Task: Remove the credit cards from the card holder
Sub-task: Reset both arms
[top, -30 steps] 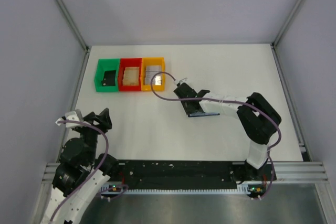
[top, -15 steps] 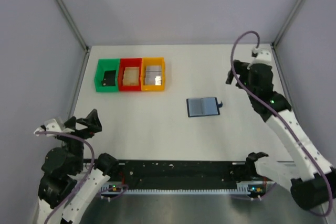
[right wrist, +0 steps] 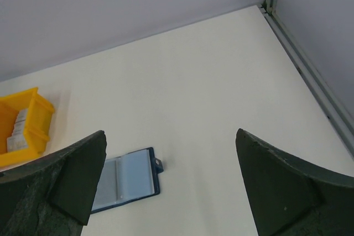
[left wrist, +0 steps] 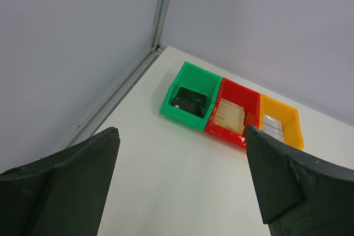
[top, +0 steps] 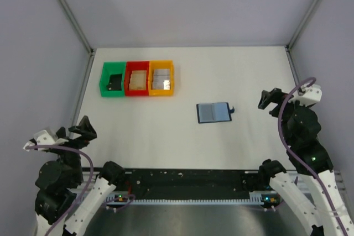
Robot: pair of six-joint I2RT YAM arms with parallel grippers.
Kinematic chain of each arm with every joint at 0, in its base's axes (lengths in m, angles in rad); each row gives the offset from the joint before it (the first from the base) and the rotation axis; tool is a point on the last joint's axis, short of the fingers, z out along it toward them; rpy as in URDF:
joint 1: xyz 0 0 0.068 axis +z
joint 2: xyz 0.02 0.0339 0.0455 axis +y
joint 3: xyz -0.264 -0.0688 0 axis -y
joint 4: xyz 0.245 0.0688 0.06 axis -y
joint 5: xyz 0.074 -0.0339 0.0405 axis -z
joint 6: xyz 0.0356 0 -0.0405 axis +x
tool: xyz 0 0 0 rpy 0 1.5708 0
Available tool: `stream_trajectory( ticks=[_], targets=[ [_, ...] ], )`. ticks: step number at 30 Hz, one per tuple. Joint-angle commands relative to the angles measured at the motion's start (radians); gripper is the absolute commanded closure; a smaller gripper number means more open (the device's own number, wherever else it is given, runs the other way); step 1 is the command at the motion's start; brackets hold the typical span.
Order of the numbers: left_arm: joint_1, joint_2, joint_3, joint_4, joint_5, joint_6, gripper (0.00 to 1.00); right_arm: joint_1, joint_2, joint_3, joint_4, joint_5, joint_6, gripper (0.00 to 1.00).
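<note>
As three bins (top: pixel 137 94) stand, one holder (top: pixel 213 112) lies open

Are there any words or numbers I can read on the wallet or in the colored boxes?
No readable text anywhere.
The card holder shows blank panels.
Faint lines on the things in the red bin and orange bin are too blurred to read.

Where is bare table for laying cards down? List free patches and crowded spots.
Free: the wide stretch left of the card holder, in front of the green bin, red bin and orange bin; the strip behind the card holder to the back wall; the gap between it and the right claw. Crowded: far left, where those three bins stand side by side.
</note>
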Motion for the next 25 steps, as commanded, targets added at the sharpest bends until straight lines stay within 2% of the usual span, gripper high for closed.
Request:
stream_trajectory(
  ticks=[1,25],
  targets=[
    [0.002,-0.174,0.033,0.04,-0.038,0.054,0.02,0.0,-0.043,-0.008,0.005,0.04,-0.009,0.01],
    [0.002,-0.173,0.009,0.078,0.008,0.05,0.02,0.0,-0.08,-0.005,0.001,0.029,-0.018,0.02]
  ],
)
